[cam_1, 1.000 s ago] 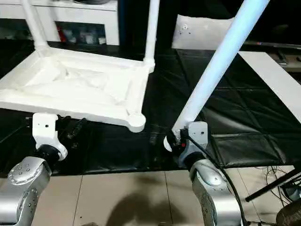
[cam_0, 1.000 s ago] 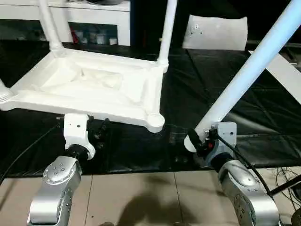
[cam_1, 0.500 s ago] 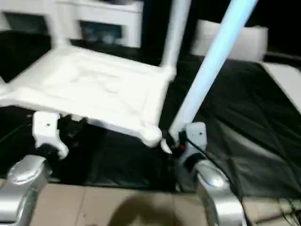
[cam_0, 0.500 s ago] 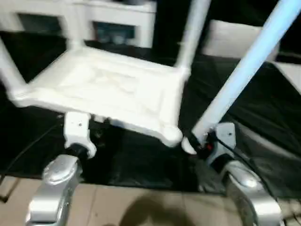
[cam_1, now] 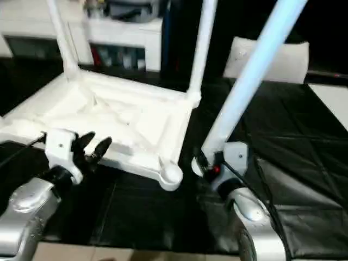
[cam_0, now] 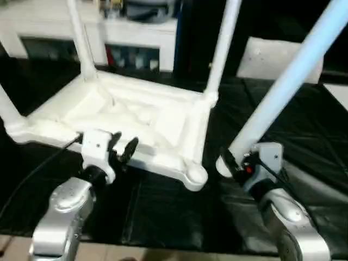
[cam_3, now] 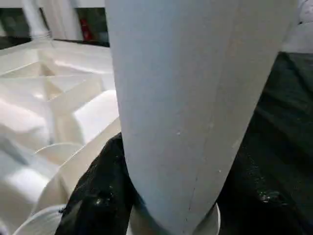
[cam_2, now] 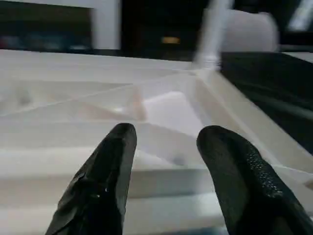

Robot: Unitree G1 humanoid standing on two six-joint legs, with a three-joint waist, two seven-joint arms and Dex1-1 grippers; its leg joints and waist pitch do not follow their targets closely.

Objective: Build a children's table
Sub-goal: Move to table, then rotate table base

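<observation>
Tabletop (cam_0: 136, 117) lies upside down across the left-centre of the head views, ribbed underside facing up, on a black mat (cam_0: 304, 125). Three legs are seated in its corner sockets: one at upper left (cam_0: 80, 41), one at upper centre (cam_0: 220, 49), and one at the far left edge (cam_0: 8, 111) (cut off by the frame). The near-right corner socket (cam_0: 194, 176) is open, w/ nothing in it.

Left gripper (cam_0: 120, 148) sits at lower left of the left eye view, right at the tabletop's near rim. Its two black fingers (cam_2: 105, 181) are spread apart w/ a clear gap, closed on nothing; in the wrist view the rim and ribs show between and beyond them.

Right gripper (cam_0: 231, 163) is at lower right-centre, clamped around the thick end of the fourth leg (cam_0: 285, 81), which slants up toward the upper right corner of the frame. In the right wrist view the leg (cam_3: 195, 98) takes up most of the centre, black fingers (cam_3: 95, 196) wrapping its base. The leg's lower end hangs just beside the empty socket, to its right, not in it.

Whitish chair back stands beyond the mat at upper right, behind the held leg. White shelving (cam_0: 136, 32) runs across the top left.
</observation>
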